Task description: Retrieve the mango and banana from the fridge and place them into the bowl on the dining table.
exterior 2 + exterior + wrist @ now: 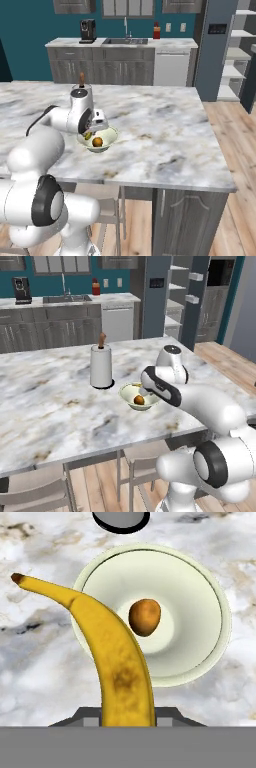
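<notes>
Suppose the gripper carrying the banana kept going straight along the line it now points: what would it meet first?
Probably the bowl. The gripper, shut on the banana, points down at it, with the mango inside. The banana's end would likely touch the bowl's near rim or wall first, though depth is unclear.

Even, bright, diffuse rendered light is seen throughout; shadows are soft and faint, no glare, and textures appear slightly coarse and pixelated.

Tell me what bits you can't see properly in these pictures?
- Gripper fingertips: the banana covers them in the hand view.
- Bowl: the arm hides its right side in the left base view.
- Fridge shelves: cut off by the right base view's edge.
</notes>
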